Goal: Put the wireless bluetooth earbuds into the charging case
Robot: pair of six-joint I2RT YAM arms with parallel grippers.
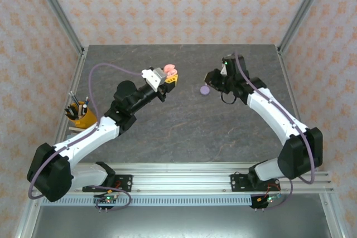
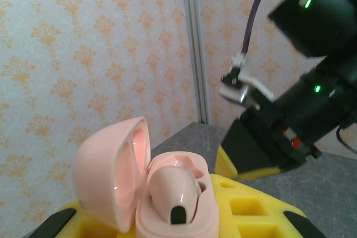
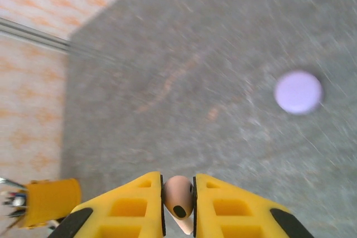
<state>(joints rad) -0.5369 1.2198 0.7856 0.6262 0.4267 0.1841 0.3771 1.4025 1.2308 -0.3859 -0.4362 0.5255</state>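
My left gripper [image 1: 167, 83] is shut on an open pale pink charging case [image 2: 167, 204], held up off the table. Its lid [image 2: 109, 171] stands hinged back to the left. One pale pink earbud [image 2: 174, 193] sits in the case's base, and the socket beside it looks free. My right gripper [image 3: 178, 194] is shut on the other pale pink earbud [image 3: 178, 196], stem pointing down, above the table to the right of the case. A shut lilac disc case [image 1: 204, 90] lies on the table between the arms. The lilac earbuds are out of view.
A yellow cup of pens [image 1: 82, 114] stands at the left table edge, also seen as the yellow cup [image 3: 50, 200] in the right wrist view. The right arm's black wrist [image 2: 312, 98] hangs close in front of the left camera. Patterned walls enclose the grey table [image 1: 184, 126].
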